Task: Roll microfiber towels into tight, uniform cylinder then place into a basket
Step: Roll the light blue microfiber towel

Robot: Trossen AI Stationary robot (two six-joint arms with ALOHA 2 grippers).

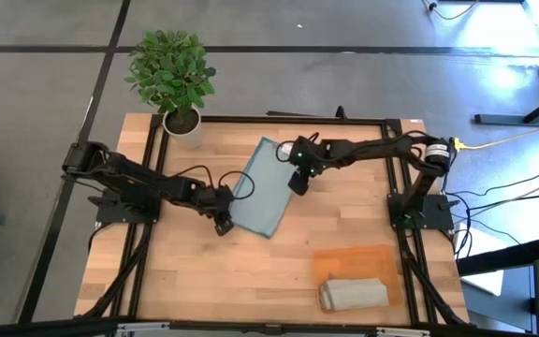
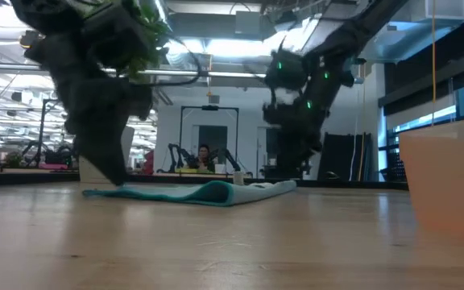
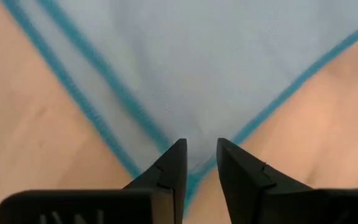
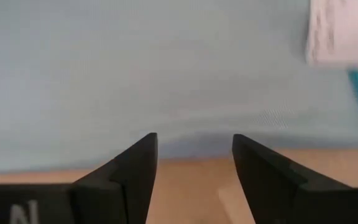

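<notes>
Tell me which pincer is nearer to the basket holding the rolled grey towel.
Right. The right pincer hangs over the blue towel's far right edge, up-table from the basket; the left pincer is at that towel's near-left corner, farther off.

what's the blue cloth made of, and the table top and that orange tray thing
Blue towel: soft matte fabric, probably microfiber; a fine knit weave and a stitched teal edge show in the left wrist view.
Table: pale wood with a smooth, lightly sheened finish; it looks like joined strips with visible grain.
Basket: orange-brown and slightly see-through in the low view, possibly plastic or mesh; hard to tell.
</notes>
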